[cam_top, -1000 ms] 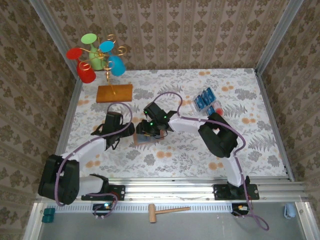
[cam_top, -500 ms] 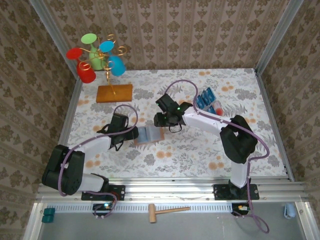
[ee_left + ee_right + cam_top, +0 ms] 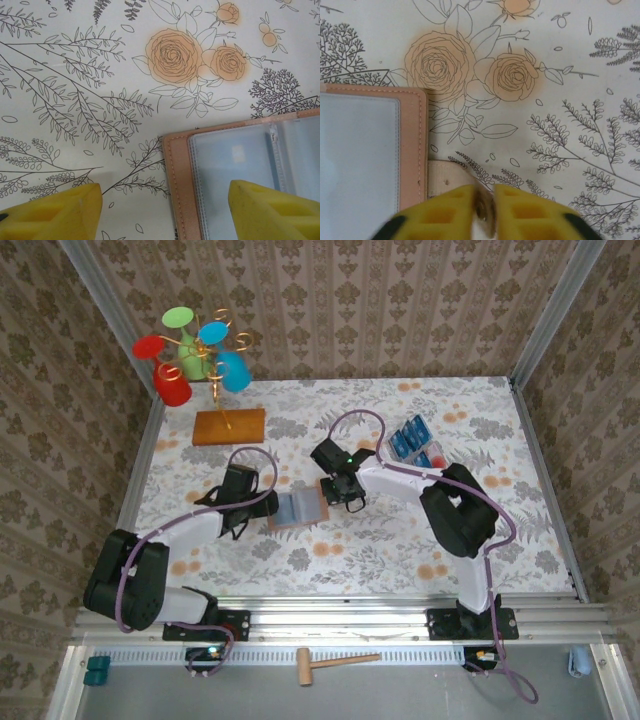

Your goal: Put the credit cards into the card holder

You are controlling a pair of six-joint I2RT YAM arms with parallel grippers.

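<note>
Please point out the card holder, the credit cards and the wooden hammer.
card holder (image 3: 298, 510), top view, its open greyish inside.
credit cards (image 3: 406, 441), top view, middle of the blue group.
wooden hammer (image 3: 345, 661), top view, its handle.

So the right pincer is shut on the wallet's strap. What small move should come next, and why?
Probably lower the open left pincer onto the wallet cover below it. The wallet lies open, the right pincer pinches only its strap, and the cards wait in the far tray. Pinning it would free the right pincer to fetch one.
</note>
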